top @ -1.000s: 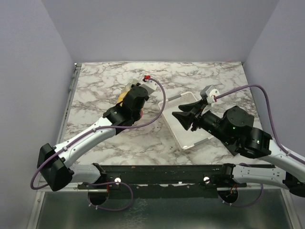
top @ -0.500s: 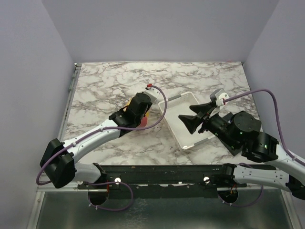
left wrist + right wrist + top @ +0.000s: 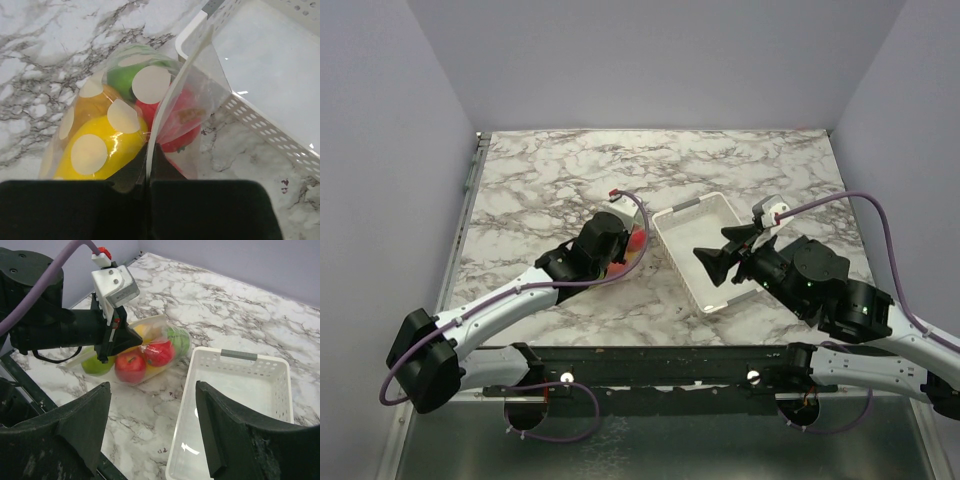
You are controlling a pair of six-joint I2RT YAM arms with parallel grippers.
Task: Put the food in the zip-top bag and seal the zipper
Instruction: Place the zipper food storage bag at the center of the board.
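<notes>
On marble table (image 3: pixel 540 170): bag (image 3: pixel 207 95) lies just left of white basket (image 3: pixel 692 207); red, yellow, green fruits (image 3: pixel 129 367) inside bag; left gripper (image 3: pixel 148 159) pinched tight on bag's edge strip; right gripper (image 3: pixel 720 250) hangs above basket, jaws spread wide, holding nothing.
</notes>
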